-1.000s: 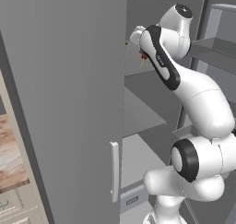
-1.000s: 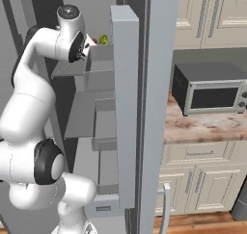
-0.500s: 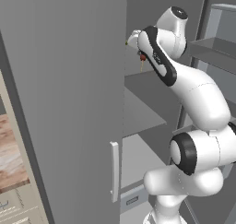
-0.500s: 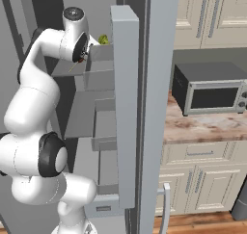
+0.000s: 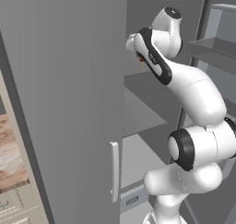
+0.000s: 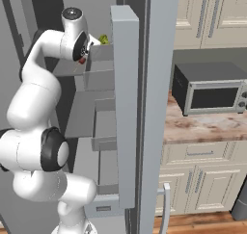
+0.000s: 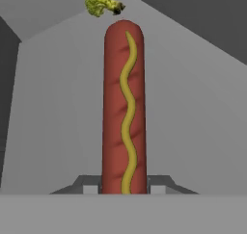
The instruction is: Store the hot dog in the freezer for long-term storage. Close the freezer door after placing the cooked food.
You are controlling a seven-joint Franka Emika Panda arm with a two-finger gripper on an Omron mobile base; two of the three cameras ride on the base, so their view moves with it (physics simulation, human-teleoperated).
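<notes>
Fingers [image 7: 91, 188] sit clamped on the near end of the hot dog [image 7: 124, 108], one pad on each side of it in the hand view. You see the reddish-brown sausage standing straight out from the gripper [image 7: 124, 189], with a wavy yellow stripe of mustard running along its top. Under and around it lies a flat grey shelf [image 7: 58, 122] with grey walls rising on both sides. At the far end of that shelf, just beyond the tip of the hot dog, you find a small yellow-green leafy item [image 7: 101, 1]; whether the two touch, you cannot tell.

From the left base view, the tall grey freezer door [image 5: 64, 103] stands open on the near left, its white vertical handle [image 5: 114, 171] low on the edge. The white arm [image 5: 193, 94] rises at the right and bends toward the upper shelf of the freezer [image 5: 143, 108], where a spot of red shows at the hand. Below that shelf you see a pale drawer [image 5: 133, 197].

From the right base view, the arm reaches up and in at the left; the green item [image 6: 103, 39] sits just right of the hand. Farther right, a microwave [image 6: 210, 94] stands on a stone counter [image 6: 193, 127] under cream cabinets [image 6: 212, 16].
</notes>
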